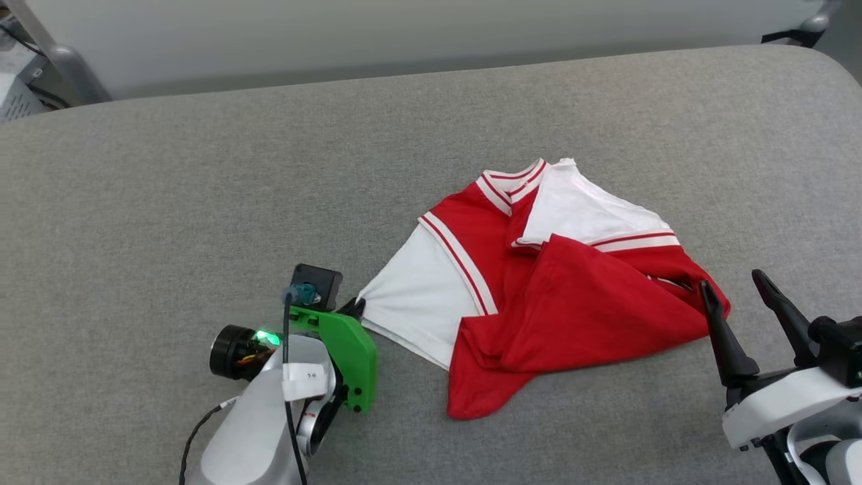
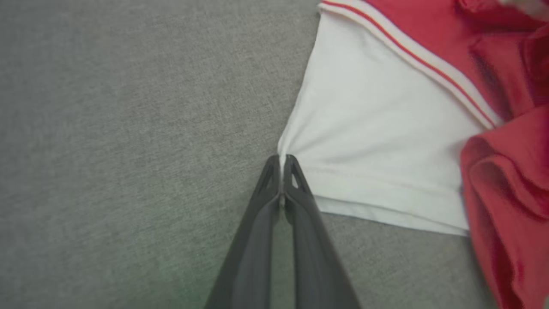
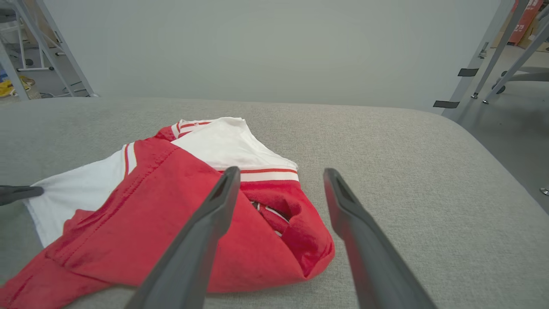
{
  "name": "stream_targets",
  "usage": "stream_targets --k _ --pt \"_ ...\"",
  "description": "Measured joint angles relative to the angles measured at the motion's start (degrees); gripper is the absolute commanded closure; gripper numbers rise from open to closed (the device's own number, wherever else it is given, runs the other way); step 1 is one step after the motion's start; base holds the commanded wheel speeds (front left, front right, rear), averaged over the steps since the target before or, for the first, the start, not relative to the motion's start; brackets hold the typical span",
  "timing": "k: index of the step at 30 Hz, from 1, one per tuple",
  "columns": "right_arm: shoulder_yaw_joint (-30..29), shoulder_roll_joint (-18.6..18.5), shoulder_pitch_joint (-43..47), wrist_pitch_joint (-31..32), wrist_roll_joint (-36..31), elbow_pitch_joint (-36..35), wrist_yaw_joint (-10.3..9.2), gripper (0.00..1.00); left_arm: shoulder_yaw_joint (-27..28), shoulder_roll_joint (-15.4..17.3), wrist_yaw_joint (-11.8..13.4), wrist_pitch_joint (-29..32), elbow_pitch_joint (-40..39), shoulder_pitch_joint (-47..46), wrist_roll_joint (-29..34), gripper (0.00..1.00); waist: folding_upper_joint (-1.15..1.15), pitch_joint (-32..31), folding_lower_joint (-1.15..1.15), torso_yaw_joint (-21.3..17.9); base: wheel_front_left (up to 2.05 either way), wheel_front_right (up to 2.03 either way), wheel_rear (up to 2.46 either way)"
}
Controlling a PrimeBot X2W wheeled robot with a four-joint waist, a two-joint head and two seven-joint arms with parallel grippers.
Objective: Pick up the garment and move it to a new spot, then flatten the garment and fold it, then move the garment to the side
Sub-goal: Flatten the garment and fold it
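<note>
The left pincer [image 2: 282,159] is clamping the corner of the white sleeve [image 2: 377,141] of the red-and-white T-shirt [image 1: 572,303], fingers pressed together on the cloth. The shirt is lying crumpled on the grey fabric worktop [image 1: 202,168], reaching across to the right pincer [image 1: 731,279], which is hovering with fingers apart at its red edge.

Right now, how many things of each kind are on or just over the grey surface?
Red and white T-shirt: 1, crumpled
Grippers: 2, left gripper shut on the edge of the white sleeve, right gripper open at the shirt's red edge
Total: 3
</note>
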Motion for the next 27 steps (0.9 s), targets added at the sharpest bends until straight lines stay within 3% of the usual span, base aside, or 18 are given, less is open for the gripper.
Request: stream_targets --k 8,16,18,27 --pt "-1.6 0.4 0.5 1.6 -0.5 1.0 0.0 0.0 3.3 1.7 2.4 -4.5 -5.5 2.1 -1.4 1.0 0.0 -3.1 0.0 3.0 0.0 0.0 0.0" --pt "-2.9 1.3 1.8 3.7 -0.6 2.4 0.0 0.0 5.6 5.5 3.9 -1.6 -13.0 8.5 -3.7 1.0 0.0 -5.3 0.0 6.7 0.0 0.0 0.0" --pt "-2.7 1.5 2.2 4.3 -0.6 2.8 0.0 0.0 5.2 5.6 3.8 0.1 -13.8 10.9 -4.2 0.0 0.0 -5.6 0.0 7.6 0.0 0.0 0.0" --pt "-1.9 -0.8 1.6 9.0 -0.4 2.6 0.0 0.0 3.4 4.9 3.2 -6.8 -18.2 12.8 -3.4 0.0 0.0 -5.2 0.0 10.9 0.0 0.0 0.0"
